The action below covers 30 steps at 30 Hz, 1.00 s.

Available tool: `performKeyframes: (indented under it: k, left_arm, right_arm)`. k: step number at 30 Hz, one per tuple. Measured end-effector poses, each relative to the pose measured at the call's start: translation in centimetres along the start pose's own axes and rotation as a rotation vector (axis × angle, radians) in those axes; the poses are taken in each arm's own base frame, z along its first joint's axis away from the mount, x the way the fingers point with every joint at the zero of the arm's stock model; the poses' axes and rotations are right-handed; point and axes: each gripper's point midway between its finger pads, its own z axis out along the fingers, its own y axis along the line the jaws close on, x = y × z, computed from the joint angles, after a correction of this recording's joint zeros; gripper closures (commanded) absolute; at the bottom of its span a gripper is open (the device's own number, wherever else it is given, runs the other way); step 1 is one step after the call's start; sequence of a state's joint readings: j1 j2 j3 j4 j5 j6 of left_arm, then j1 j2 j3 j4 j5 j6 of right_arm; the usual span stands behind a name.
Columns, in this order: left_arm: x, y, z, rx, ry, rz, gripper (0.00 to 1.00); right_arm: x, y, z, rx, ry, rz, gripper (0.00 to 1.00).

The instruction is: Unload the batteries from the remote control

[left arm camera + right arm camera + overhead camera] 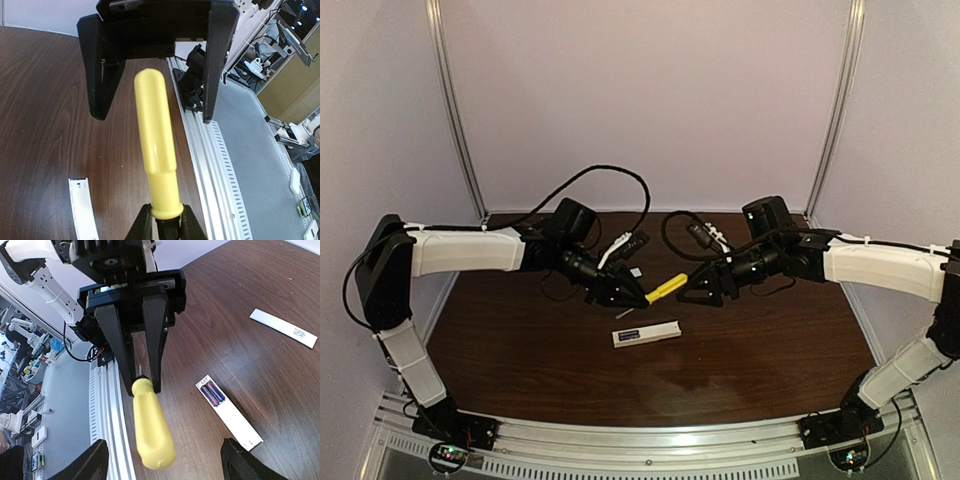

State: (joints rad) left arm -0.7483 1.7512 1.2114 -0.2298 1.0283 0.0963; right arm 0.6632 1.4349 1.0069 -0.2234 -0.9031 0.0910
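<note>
The remote control [650, 334] lies flat on the brown table, its cover off, with the two purple-blue batteries [628, 335] in its left end. In the right wrist view the remote [235, 419] shows the batteries [212, 393] side by side. My left gripper [636, 296] is shut on the neck of a yellow-handled screwdriver [667, 288] and holds it above the table behind the remote; in its own view the left gripper [165, 222] pinches the handle [155, 145]. My right gripper [696, 291] is open, and its fingers [95, 462] straddle the handle's free end [152, 437] without touching.
The thin white cover strip [283, 328] lies apart from the remote, farther back on the table. The metal rail [210, 165] runs along the near table edge. Cables run along the arms.
</note>
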Motion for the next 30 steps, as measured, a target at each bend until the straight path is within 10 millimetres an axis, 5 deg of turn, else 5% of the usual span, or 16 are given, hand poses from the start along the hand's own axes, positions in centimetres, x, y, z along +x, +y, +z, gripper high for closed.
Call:
performKeyframes:
  k: [9, 30]
  left_arm:
    - [0.8, -0.6, 1.6, 0.063, 0.023, -0.023, 1.00]
    - [0.5, -1.0, 1.5, 0.075, 0.034, -0.038, 1.00]
  right_arm:
    - [-0.7, 0.8, 1.2, -0.053, 0.008, -0.016, 0.37]
    - [0.5, 2.0, 3.2, -0.124, 0.083, -0.029, 0.70]
